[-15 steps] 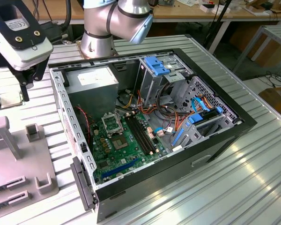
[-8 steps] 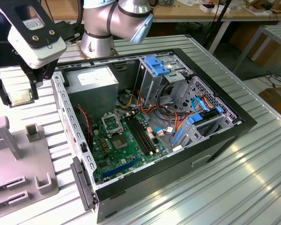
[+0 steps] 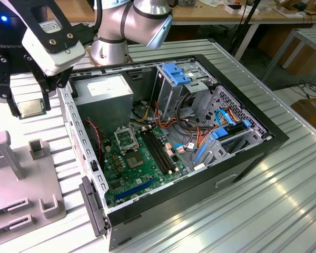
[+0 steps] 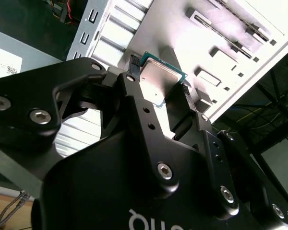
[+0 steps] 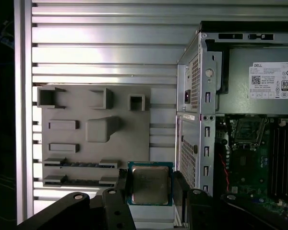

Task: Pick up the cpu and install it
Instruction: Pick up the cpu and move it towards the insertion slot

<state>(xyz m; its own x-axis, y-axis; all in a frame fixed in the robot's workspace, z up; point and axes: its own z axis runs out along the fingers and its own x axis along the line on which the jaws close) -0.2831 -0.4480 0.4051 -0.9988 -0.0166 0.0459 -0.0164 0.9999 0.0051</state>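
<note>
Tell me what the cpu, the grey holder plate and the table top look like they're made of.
The cpu: metal lid, dull silvery sheen, on a green board edge, likely fibreglass laminate. The grey holder plate: matte, uniform grey with moulded pockets, probably plastic, maybe printed. The table top: ribbed slats with bright reflections, apparently bare aluminium.
</note>
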